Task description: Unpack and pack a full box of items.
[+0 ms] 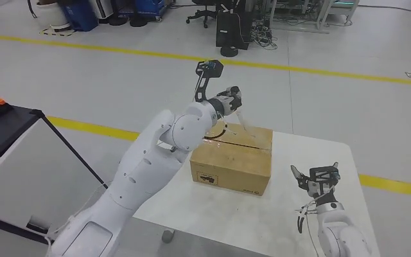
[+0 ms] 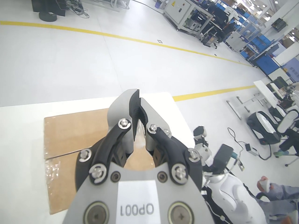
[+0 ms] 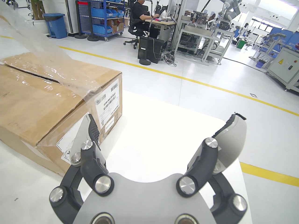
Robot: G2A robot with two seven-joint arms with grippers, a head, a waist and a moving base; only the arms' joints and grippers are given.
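One cardboard box (image 1: pixel 231 164) stands mid-table (image 1: pixel 257 221). The right wrist view shows one clear tape strip (image 3: pixel 42 50) lifting off its seam. The left wrist view shows the left gripper (image 2: pixel 139 99) above the far edge, pinched together, apparently on that strip. The right gripper (image 3: pixel 163 117), right of the box, is spread wide and empty

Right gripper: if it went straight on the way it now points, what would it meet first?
Probably nothing: the open right gripper points over bare white table toward its far edge. The brown cardboard box stands beside that line, though depth is unclear.
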